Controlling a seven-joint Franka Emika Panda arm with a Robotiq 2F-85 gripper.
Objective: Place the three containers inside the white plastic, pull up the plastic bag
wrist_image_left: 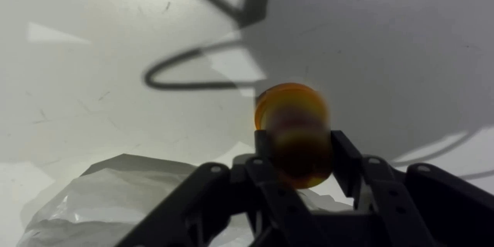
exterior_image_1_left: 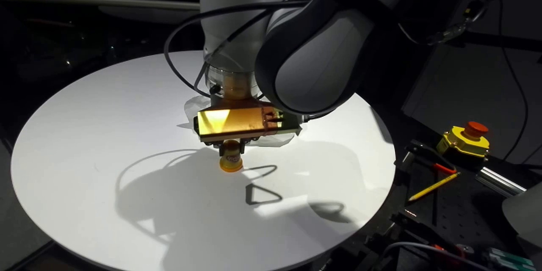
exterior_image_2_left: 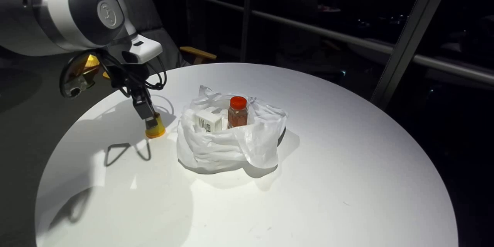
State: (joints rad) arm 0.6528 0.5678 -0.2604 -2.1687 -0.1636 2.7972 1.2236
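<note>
Bagging, likely of the last container: the small yellow cylindrical container with a flared orange end was caught in the jaws.

In the wrist view they pressed on its sides; it was roughly upright, orange end down, though whether it touched the round white bench could not be told. Just beside it, apart, sat the crumpled, open white plastic bag, with the clear jar with a red lid and the white box with a barcode already inside. The next move seemed to call for raising the container over the bag's edge and lowering it by the jar, pulling up left for afterwards.
</note>
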